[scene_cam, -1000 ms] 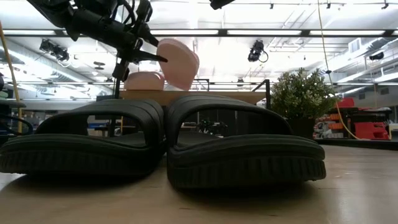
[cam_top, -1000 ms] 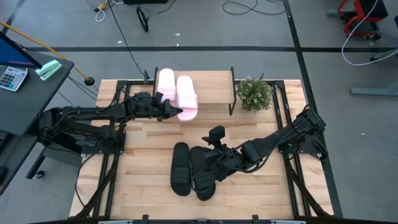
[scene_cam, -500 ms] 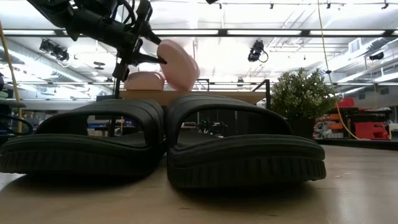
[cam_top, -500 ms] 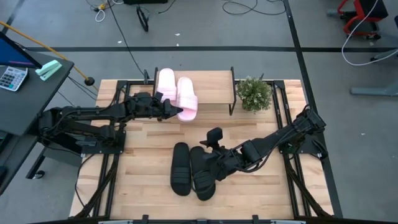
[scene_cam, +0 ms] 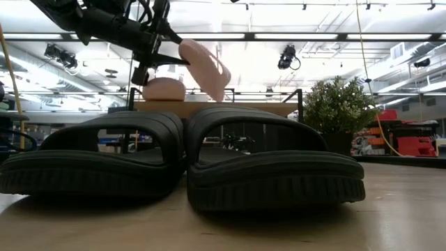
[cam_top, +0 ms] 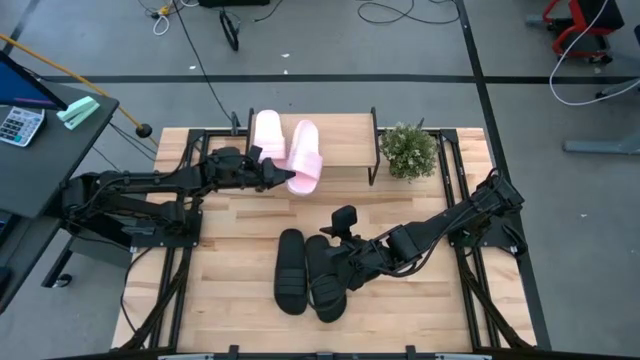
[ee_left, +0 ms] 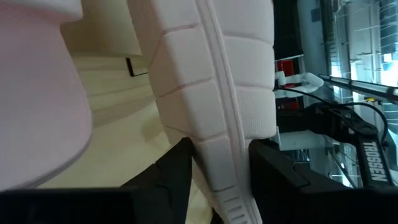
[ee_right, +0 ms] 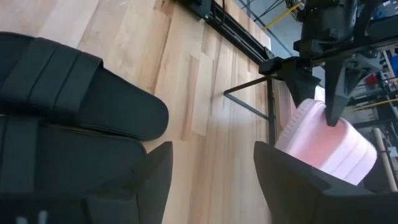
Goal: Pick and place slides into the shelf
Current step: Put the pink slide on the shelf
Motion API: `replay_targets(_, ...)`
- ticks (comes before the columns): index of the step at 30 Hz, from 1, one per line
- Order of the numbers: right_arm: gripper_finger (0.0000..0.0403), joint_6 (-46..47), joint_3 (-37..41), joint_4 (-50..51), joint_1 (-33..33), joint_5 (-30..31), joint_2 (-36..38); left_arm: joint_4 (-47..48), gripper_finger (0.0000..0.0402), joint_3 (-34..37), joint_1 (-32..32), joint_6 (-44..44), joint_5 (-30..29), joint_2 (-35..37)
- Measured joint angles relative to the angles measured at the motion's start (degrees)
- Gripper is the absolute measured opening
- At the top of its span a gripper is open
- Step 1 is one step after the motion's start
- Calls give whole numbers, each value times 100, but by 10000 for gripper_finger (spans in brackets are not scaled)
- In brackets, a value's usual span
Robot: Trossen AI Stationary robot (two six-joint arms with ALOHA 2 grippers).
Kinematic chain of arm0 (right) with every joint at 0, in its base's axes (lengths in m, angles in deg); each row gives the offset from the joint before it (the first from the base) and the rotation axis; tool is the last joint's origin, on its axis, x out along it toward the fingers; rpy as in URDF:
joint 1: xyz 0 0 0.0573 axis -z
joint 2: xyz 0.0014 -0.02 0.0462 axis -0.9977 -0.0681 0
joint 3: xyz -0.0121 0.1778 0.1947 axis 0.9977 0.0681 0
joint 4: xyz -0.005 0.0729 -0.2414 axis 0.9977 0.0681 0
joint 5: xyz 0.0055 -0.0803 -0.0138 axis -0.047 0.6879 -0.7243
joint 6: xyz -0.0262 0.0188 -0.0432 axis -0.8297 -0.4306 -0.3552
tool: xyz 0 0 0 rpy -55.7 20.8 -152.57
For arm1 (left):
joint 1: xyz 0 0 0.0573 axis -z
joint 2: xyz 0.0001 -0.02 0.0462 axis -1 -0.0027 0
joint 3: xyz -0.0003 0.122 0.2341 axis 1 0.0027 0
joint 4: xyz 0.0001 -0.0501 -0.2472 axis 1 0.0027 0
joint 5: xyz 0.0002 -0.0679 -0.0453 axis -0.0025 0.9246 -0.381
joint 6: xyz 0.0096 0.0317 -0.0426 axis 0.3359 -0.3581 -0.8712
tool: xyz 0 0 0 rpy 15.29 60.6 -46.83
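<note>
One pink slide (cam_top: pixel 267 134) lies flat on the shelf's plank top (cam_top: pixel 345 142) at the table's far side. The second pink slide (cam_top: pixel 305 160) is tilted beside it, with my left gripper (cam_top: pixel 279 179) shut on it from the left. Whether its low edge (scene_cam: pixel 224 97) touches the plank I cannot tell. Two black slides (cam_top: pixel 290 270) (cam_top: pixel 326 278) lie side by side, soles down, on the table near the front. My right gripper (ee_right: pixel 211 163) hangs open high above the right-hand black slide (ee_right: pixel 74 106) and touches nothing. My left gripper pinches the pink slide's sole edge (ee_left: pixel 227 180) at its near end between its two fingers. The fingers (ee_left: pixel 177 177) come roughly level from the table's left, across the slide. The slide is tilted, its gripped side high and its other side sloping down toward the plank.
A small potted plant (cam_top: pixel 408 150) stands on the table right of the shelf. The shelf's black end posts (cam_top: pixel 373 150) rise at both its ends. Bare wooden table lies between the shelf and the black slides. A dark desk with a calculator (cam_top: pixel 18 122) stands off the table's left.
The held pink slide has tipped over further, its free side sinking toward the shelf top. Its far end has swung a little toward the table's right, away from the other pink slide. My left gripper has stayed in place.
</note>
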State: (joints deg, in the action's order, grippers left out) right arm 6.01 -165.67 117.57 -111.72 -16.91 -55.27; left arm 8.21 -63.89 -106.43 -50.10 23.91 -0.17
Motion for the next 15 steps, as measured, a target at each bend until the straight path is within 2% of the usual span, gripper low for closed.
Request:
replay_targets(8,231,0,0,1,0,0,0,119,102,0,2,-19,-2,0)
replay_targets(15,231,0,0,3,0,0,0,278,87,0,9,107,2,0)
